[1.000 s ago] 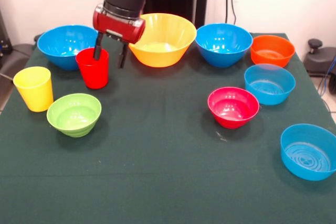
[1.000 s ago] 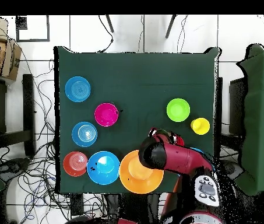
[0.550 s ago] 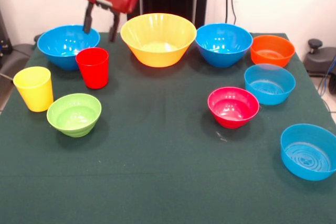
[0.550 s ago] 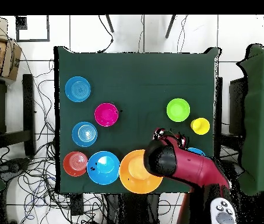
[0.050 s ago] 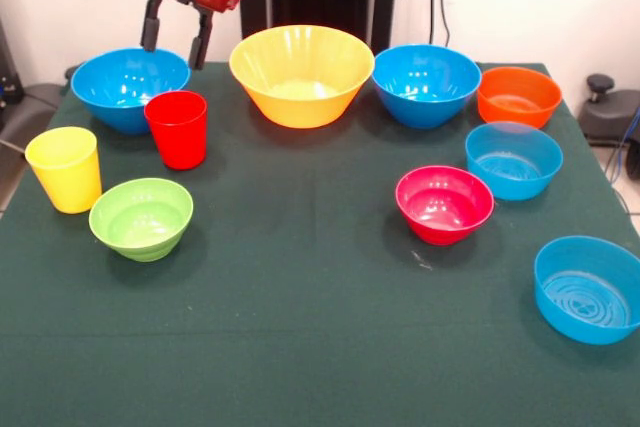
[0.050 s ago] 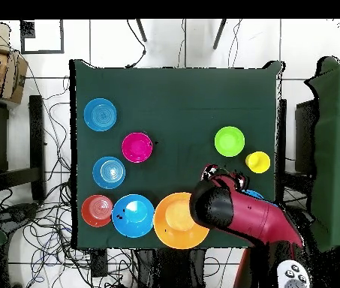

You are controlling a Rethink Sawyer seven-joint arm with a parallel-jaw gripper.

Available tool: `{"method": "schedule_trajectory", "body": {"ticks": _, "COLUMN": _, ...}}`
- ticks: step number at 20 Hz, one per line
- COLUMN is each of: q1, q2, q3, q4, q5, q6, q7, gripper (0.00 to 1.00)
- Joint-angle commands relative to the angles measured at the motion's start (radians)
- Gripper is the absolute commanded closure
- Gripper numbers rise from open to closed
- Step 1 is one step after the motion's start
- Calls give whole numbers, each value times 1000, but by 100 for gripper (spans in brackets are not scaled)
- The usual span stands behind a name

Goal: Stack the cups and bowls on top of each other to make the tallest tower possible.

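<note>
Nothing stacked, all pieces loose on green table (image 5: 320, 347); gripper (image 5: 172, 44) up, empty, fingers spread.
Near to far: pale blue bowl (image 5: 588, 289) 4 o'clock, green bowl (image 5: 141, 217), pink bowl (image 5: 444, 203), yellow cup (image 5: 64, 168) 9 o'clock, red cup (image 5: 178, 128) under gripper, big yellow bowl (image 5: 301, 74) 12 o'clock, right beside a deep blue bowl.

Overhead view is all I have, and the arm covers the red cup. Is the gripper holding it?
Observer: No. The front view shows the gripper open and empty, raised well above the table.
Operator: Where's the cup then?
Observer: The red cup stands on the table, in front of a deep blue bowl.
Operator: Tipped? Anything stacked on it?
Observer: Upright, mouth up, nothing on it.
</note>
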Motion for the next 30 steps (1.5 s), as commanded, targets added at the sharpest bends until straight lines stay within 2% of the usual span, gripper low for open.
{"method": "schedule_trajectory", "body": {"ticks": 1, "q1": 17, "q2": 87, "q3": 96, "q4": -15, "q5": -53, "q6": 8, "q7": 55, "gripper": 0}}
{"method": "schedule_trajectory", "body": {"ticks": 4, "q1": 11, "q2": 116, "q3": 102, "q4": -26, "q5": -55, "q6": -29, "q7": 63, "gripper": 0}}
{"method": "schedule_trajectory", "body": {"ticks": 12, "q1": 23, "q2": 139, "q3": 85, "q4": -30, "q5": -49, "q6": -58, "q7": 80, "gripper": 0}}
{"method": "schedule_trajectory", "body": {"ticks": 21, "q1": 127, "q2": 177, "q3": -7, "q4": -28, "q5": -13, "q6": -109, "q7": 141, "gripper": 0}}
{"method": "schedule_trajectory", "body": {"ticks": 27, "q1": 177, "q2": 176, "q3": -29, "q4": -21, "q5": 23, "q6": -102, "q7": 167, "gripper": 0}}
{"method": "schedule_trajectory", "body": {"ticks": 30, "q1": 186, "q2": 168, "q3": -30, "q4": -10, "q5": 18, "q6": -101, "q7": 163, "gripper": 0}}
